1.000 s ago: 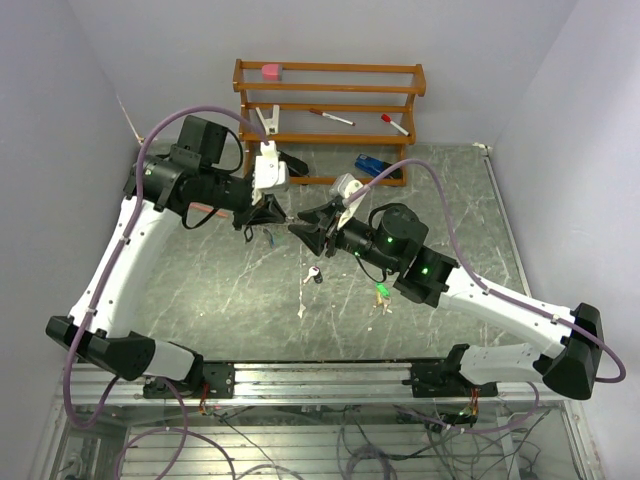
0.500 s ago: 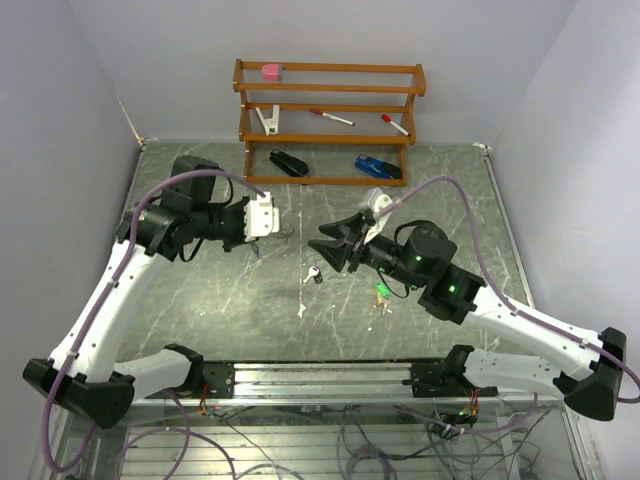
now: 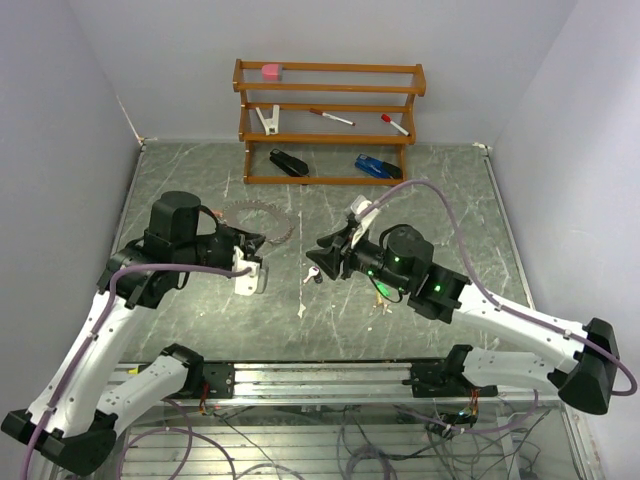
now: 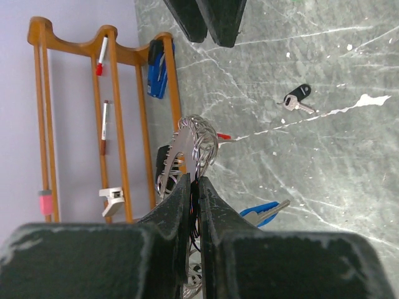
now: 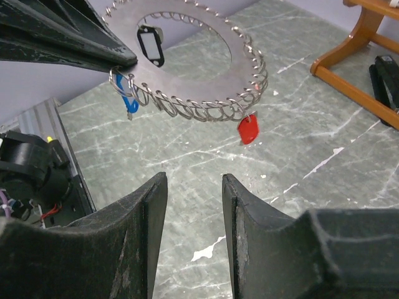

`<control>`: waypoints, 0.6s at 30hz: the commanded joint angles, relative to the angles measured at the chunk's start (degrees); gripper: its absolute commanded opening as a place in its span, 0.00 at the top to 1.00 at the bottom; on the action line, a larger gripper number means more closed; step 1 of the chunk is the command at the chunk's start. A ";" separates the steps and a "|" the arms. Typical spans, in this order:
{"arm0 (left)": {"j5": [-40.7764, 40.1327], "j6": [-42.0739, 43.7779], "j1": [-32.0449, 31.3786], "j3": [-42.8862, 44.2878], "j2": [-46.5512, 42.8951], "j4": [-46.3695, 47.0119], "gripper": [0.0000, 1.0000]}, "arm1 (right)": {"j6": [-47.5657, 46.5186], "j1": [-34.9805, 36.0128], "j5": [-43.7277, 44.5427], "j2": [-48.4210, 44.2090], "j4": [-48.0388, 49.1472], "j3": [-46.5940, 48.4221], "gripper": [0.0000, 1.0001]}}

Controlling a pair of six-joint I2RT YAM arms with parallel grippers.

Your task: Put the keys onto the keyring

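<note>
The keyring (image 3: 258,221) is a flat silver hoop fringed with wire loops. My left gripper (image 3: 251,243) is shut on its rim and holds it above the table. In the left wrist view the keyring (image 4: 194,138) shows edge-on just past my shut left gripper (image 4: 194,180). In the right wrist view the keyring (image 5: 187,75) carries a black tag (image 5: 151,47), a blue key (image 5: 128,103) and a red key (image 5: 248,129). My right gripper (image 5: 193,180) is open and empty, facing the hoop from the right (image 3: 322,250). A black key (image 3: 313,273) and a green key (image 3: 381,292) lie on the table.
A wooden rack (image 3: 330,92) stands at the back with pens, a pink eraser, a white clip, a black stapler (image 3: 290,163) and a blue item (image 3: 378,166). The table's right edge (image 3: 505,230) and the side walls bound the marbled surface.
The two grippers, which met over the table's middle, have parted. My left arm has drawn back to the left with the keyring. My right gripper has let go and stands open.
</note>
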 commanded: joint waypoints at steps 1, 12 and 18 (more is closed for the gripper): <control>-0.40 6.56 -0.73 -0.71 -1.06 4.52 0.93 | 0.56 -0.33 0.61 1.46 0.01 0.17 0.60; -0.85 -14.22 -0.74 5.39 9.01 1.49 0.93 | 7.91 -5.91 0.98 4.03 -9.73 -2.27 0.63; -0.89 -27.00 -0.74 5.86 10.16 6.34 0.93 | 11.08 -6.56 -3.03 10.86 -12.39 -4.16 0.63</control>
